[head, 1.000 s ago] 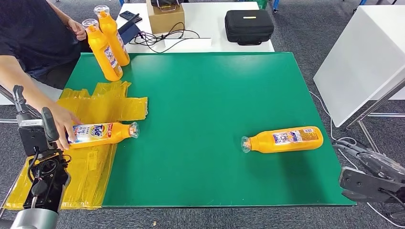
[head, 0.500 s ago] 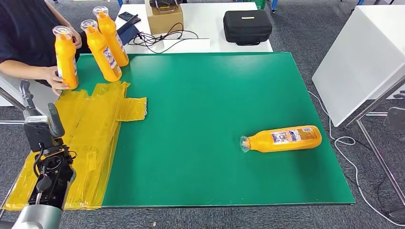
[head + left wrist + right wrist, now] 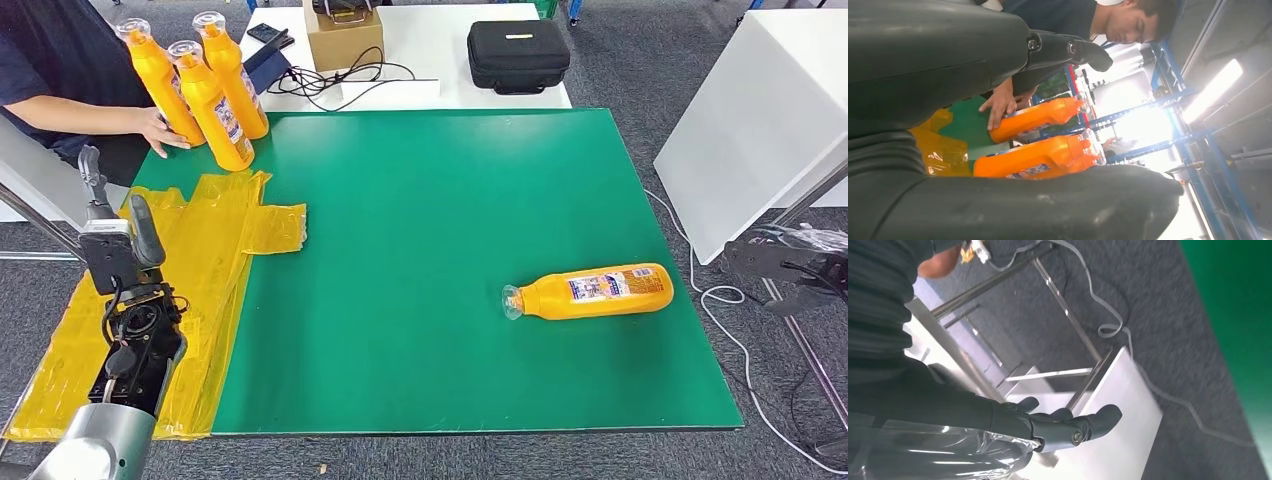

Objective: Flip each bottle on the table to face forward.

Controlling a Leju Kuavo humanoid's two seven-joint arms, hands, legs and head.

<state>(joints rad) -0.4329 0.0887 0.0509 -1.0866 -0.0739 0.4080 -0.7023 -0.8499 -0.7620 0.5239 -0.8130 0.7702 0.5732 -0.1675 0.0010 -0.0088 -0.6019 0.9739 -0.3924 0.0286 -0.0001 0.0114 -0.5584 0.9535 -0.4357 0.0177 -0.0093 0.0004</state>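
Orange plastic bottle (image 3: 590, 291) lies sideways on smooth green table (image 3: 420, 200).

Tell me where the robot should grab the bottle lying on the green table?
Probably around the wide middle of the lying bottle, near its label. It lies sideways, cap pointing toward the robot's left, so the right hand, open off the table's right edge, could likely come from above and close across the body, not the thin neck.

Robot test lab or workshop bay.
Shown by grey carpet floor (image 3: 640, 70), green work mat (image 3: 450, 200) ahead of both hands, white bench (image 3: 430, 40) beyond with black case (image 3: 518, 55), cardboard box (image 3: 345, 38), loose cables (image 3: 330, 80); blue racking (image 3: 1168, 85) behind left hand.
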